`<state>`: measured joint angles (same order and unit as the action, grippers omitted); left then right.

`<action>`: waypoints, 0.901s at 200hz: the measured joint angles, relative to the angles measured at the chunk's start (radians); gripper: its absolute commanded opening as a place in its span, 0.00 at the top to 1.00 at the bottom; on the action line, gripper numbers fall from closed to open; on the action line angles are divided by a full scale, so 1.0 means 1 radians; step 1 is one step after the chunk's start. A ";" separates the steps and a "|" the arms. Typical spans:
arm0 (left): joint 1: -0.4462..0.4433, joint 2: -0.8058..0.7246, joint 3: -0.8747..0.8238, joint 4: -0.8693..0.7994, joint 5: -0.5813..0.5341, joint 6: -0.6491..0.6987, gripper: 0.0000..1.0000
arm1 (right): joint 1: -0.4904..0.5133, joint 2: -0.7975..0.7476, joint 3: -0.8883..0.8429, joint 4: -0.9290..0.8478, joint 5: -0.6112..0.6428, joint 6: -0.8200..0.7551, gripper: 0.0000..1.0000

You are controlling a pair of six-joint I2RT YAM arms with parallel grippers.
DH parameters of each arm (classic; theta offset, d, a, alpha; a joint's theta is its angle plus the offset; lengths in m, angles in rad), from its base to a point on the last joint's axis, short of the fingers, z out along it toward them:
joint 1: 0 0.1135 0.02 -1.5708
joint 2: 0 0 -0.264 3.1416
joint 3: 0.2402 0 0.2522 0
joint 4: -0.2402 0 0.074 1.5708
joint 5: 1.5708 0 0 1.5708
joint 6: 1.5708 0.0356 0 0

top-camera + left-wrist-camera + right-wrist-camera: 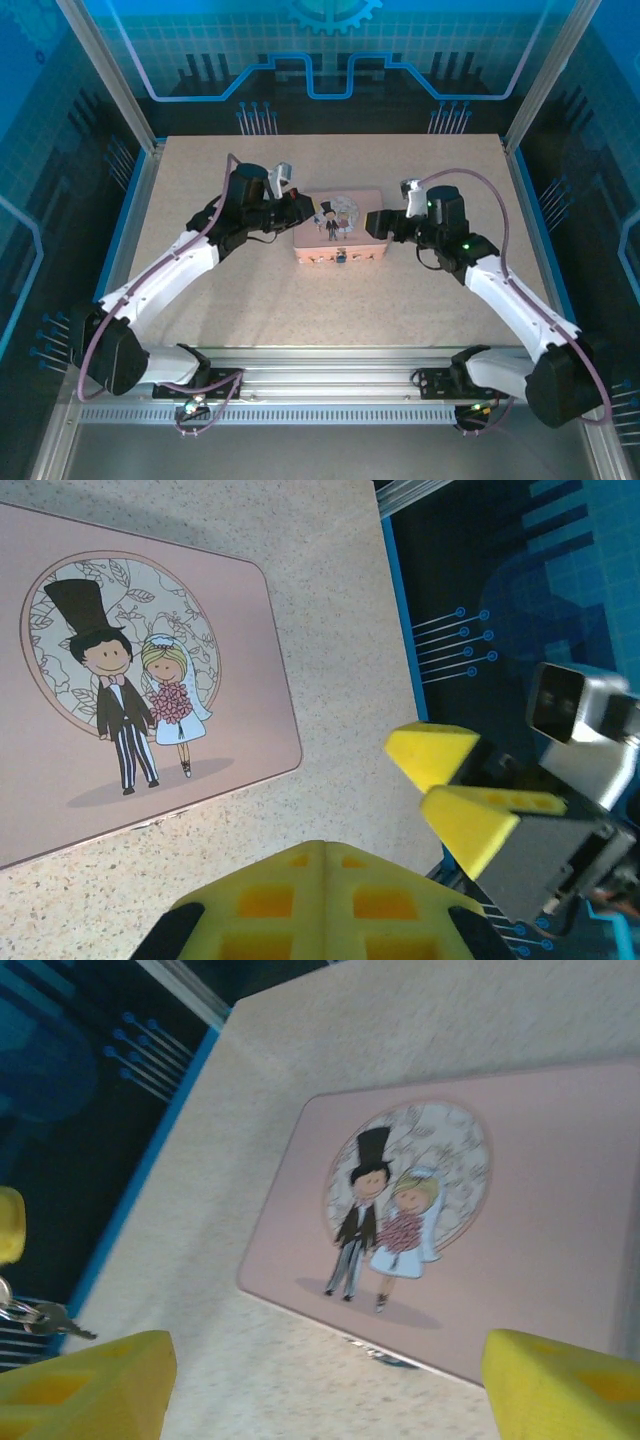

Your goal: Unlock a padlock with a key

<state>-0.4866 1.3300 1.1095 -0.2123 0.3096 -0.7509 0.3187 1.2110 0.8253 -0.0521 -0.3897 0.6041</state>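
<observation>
Blue glowing walls stand all around a speckled tan table (420,310). A pink box (338,238) lies in the middle of it, with a cartoon bride and groom on its lid. The padlock (341,258) is a tiny bluish thing on the front side of the box, the side facing the arms' bases. It is too small to see if it is locked.

The left gripper (300,208) sits at the left end of the box, and its yellow fingers (320,900) are pressed together. Seen from the right wrist, a little key (58,1324) hangs on a ring just under one of those yellow fingertips, so the ring looks pinched there.

The right gripper (378,222) is at the right end of the box. Its fingers (85,1385) are spread wide apart with nothing between them, above the table just in front of the box.
</observation>
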 measured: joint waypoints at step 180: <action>-0.089 -0.063 -0.081 0.280 -0.072 -0.056 1.00 | 0.140 0.081 -0.105 0.761 -0.221 0.665 0.58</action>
<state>-0.5758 1.2675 1.0286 0.0681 0.2379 -0.8070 0.4583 1.2922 0.7208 0.7094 -0.6109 1.2686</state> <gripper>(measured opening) 0.055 0.462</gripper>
